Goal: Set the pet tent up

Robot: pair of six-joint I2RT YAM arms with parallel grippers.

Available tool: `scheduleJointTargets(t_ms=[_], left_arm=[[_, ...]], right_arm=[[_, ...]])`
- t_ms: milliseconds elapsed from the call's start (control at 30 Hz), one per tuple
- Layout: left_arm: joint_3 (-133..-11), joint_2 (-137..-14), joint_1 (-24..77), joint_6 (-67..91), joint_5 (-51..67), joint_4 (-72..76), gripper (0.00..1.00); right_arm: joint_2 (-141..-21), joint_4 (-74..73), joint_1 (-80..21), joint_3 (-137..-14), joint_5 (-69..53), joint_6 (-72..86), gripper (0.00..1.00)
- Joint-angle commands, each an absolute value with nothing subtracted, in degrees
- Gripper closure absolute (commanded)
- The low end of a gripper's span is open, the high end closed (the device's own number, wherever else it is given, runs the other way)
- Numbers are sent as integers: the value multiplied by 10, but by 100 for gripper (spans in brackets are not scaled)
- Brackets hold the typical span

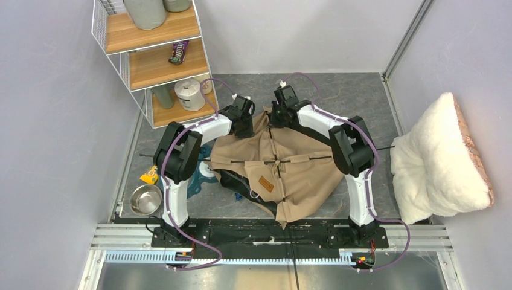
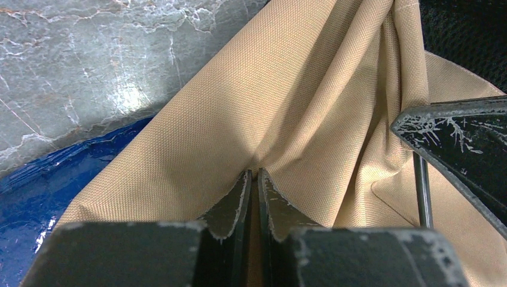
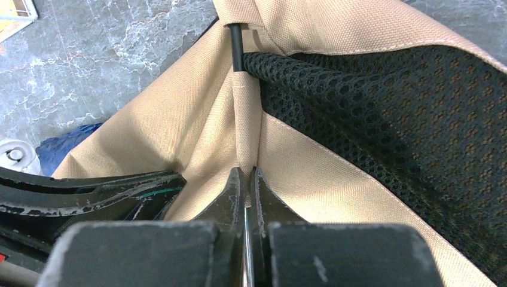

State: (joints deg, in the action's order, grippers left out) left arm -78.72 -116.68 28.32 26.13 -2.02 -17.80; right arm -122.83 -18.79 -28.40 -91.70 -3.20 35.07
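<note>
The pet tent [image 1: 275,166] lies flat and crumpled in the middle of the tabletop [image 1: 356,90]. Both arms reach over it to its far edge. The left pincer [image 2: 254,179] is squeezed tight on a fold of the tan cloth. The right pincer [image 3: 246,176] is squeezed tight on the cloth sleeve where a black pole [image 3: 237,42] goes in. I think they grab the same edge, side by side, so they can lift the tent up into its shape

Lab cell, bare grey walls [image 1: 54,121]
</note>
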Motion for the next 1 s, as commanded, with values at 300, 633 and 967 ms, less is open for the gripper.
scheduleJointTargets(t_ms=[300, 633, 967], left_arm=[[-758, -1202, 282, 240, -45, -243, 88], [-758, -1206, 282, 241, -45, -243, 89], [-763, -1212, 283, 242, -44, -243, 89]], right_arm=[[-1232, -189, -273, -957, -8, 364, 79], [-1152, -208, -273, -877, -38, 360, 51], [-1111, -199, -276, -828, -77, 323, 57]])
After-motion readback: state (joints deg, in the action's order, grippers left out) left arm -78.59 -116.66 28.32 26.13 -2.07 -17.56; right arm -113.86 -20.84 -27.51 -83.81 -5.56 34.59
